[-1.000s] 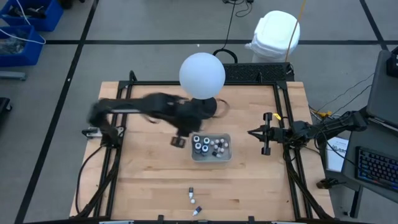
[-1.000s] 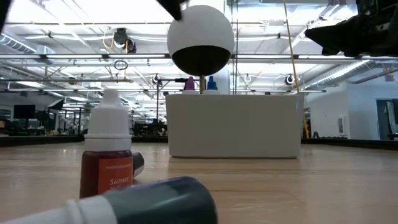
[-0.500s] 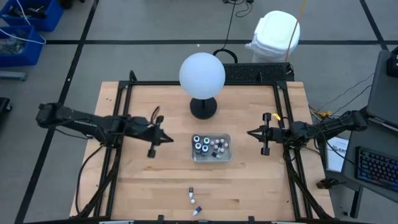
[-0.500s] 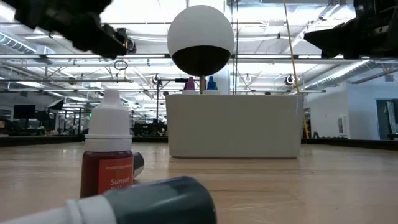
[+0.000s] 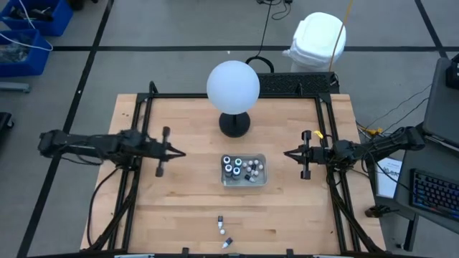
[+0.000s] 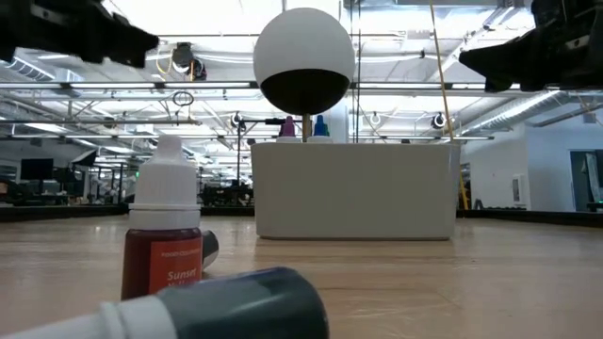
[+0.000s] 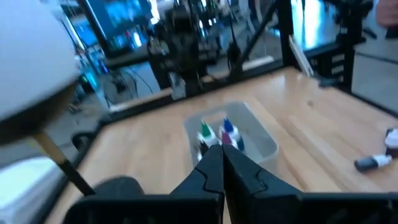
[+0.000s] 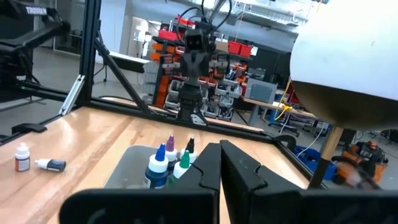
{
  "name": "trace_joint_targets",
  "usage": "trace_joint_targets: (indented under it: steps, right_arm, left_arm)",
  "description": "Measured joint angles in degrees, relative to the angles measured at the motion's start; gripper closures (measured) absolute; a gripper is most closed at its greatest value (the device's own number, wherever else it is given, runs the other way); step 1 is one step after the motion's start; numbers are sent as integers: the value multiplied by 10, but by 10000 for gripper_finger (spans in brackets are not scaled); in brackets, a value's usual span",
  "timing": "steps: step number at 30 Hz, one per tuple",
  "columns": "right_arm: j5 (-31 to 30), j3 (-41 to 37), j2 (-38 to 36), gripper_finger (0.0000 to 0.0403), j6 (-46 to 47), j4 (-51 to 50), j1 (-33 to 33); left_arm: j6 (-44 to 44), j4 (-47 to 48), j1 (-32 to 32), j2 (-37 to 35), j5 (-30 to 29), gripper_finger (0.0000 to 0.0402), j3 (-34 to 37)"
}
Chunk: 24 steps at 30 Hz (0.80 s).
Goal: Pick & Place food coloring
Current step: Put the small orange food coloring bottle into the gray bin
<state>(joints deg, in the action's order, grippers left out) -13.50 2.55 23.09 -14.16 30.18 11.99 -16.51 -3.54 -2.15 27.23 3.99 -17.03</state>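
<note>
The legible text is "TROSSEN" on the black robot arm in the right wrist view, and the word "Sunset" in white letters on the label of the red bottle of food coloring (image 6: 163, 235) standing upright near the front edge of the table (image 6: 452, 282); a second line beneath it is cut off and unreadable. No other lettering can be made out clearly

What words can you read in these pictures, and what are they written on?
"Sunset": on the label of the small red bottle with the white cap, seen in the low view.
"TROSSEN": on the black robot arm in the right wrist view.
A second line under it is cut off and too small to read.
The other bottles in the clear tray are too small or blurred to read.
</note>
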Motion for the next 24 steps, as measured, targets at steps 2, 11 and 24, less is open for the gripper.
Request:
trace_joint_targets:
  steps: [2,11,24]
  right_arm:
    - [0,0,0,403,8,0,0]
    - [0,0,3,403,-2,0,0]
    - [18,60,101,403,87,-42,9]
  left_arm:
    - [-6,25,2,-45,0,399,-1]
    - [-29,-51,3,-109,-11,400,97]
    - [6,-68,3,-108,-107,389,117]
